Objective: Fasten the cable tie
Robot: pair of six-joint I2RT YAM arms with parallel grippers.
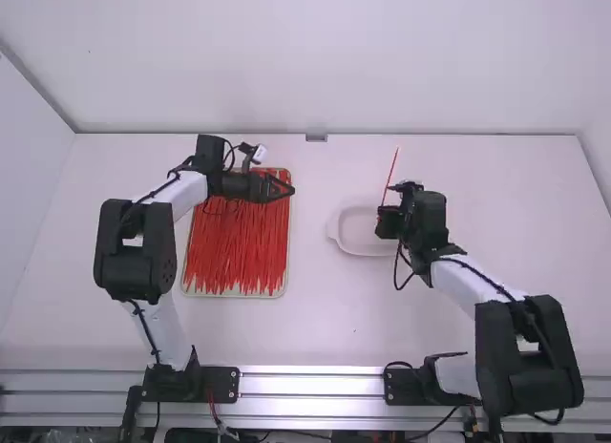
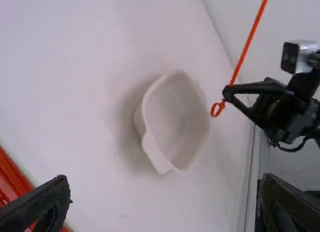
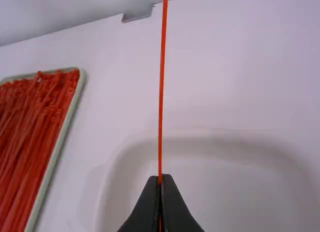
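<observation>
My right gripper (image 1: 385,214) is shut on a single red cable tie (image 1: 391,176), held over the near rim of a white bowl (image 1: 361,233). The tie's long tail (image 3: 161,92) points up and away from the pinched fingertips (image 3: 156,188). In the left wrist view a small closed loop (image 2: 217,109) hangs from the tie just below the right gripper (image 2: 227,94). My left gripper (image 1: 282,187) hovers over the far end of a tray (image 1: 284,271) of dozens of red cable ties (image 1: 237,242). It is open, its fingers (image 2: 45,204) spread wide with nothing between them.
The bowl (image 2: 172,122) sits between the two arms. The tray's pale rim (image 3: 60,142) lies left of it. Bare white table stretches to the right of the bowl and in front of it. A small grey bracket (image 1: 316,136) sits at the back wall.
</observation>
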